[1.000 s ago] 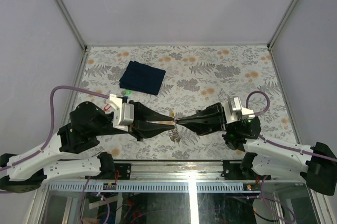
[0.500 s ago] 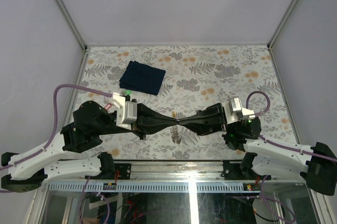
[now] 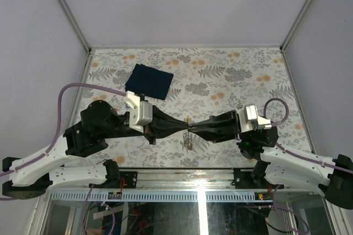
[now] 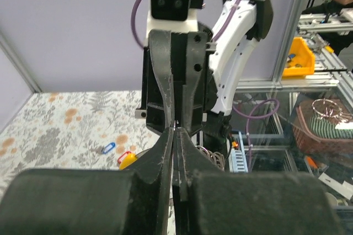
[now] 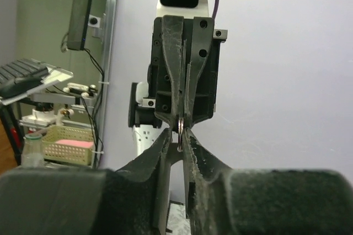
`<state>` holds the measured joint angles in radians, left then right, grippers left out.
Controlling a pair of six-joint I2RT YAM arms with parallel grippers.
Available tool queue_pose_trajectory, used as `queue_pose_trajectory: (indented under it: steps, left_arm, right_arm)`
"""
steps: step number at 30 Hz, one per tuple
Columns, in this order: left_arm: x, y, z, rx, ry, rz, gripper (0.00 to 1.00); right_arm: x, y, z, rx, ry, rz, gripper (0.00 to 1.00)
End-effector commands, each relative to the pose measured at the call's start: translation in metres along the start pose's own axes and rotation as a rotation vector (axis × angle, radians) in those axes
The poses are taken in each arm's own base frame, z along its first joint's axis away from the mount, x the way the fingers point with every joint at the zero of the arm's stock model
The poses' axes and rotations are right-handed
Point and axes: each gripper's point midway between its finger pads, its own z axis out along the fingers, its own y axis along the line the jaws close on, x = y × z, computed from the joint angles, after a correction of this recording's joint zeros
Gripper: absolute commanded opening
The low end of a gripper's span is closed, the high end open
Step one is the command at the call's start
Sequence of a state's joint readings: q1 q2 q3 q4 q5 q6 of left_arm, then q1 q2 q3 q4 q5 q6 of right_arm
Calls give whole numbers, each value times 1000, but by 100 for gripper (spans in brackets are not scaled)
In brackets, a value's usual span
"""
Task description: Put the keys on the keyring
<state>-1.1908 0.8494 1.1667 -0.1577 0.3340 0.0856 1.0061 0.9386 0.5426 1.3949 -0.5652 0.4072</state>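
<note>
My two grippers meet tip to tip above the near middle of the table. The left gripper (image 3: 186, 126) is shut on the thin grey keyring (image 5: 180, 127), which stands edge-on between its fingertips in the right wrist view. The right gripper (image 5: 178, 134) faces it with its fingers a little apart either side of the ring, a gap showing on one side. In the top view the keyring (image 3: 188, 137) hangs just below the tips. Keys with blue (image 4: 108, 147) and red (image 4: 126, 155) tags lie on the table under the left arm.
A dark blue folded cloth (image 3: 149, 80) lies at the back left of the flowered table (image 3: 231, 75). White walls and metal posts close in the sides and back. The metal rail (image 3: 182, 174) runs along the near edge by both arm bases.
The left gripper has shut on the keyring and shifted right and back. The right gripper's fingers have parted slightly and its wrist has dropped back a little.
</note>
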Motion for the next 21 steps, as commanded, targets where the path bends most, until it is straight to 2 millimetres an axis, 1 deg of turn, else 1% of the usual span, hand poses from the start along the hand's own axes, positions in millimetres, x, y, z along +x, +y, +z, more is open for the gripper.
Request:
queue_pose_trajectory:
  steps: [1, 5, 11, 17, 21]
  left_arm:
    - [16, 10, -3, -49, 133, 1, 0]
    - [20, 11, -7, -57, 203, 2, 0]
    - [37, 14, -16, -59, 373, 1, 0]
    - [48, 15, -18, -40, 497, 8, 0]
    - [54, 16, -19, -28, 546, 17, 0]
  right_arm:
    - [-10, 1, -2, 10, 62, -127, 23]
    - [7, -4, -13, 31, 231, -195, 28]
    - [22, -12, -28, 64, 392, -235, 31]
    - [38, -19, -32, 71, 509, -207, 33]
    - [44, -18, -30, 51, 523, -184, 33]
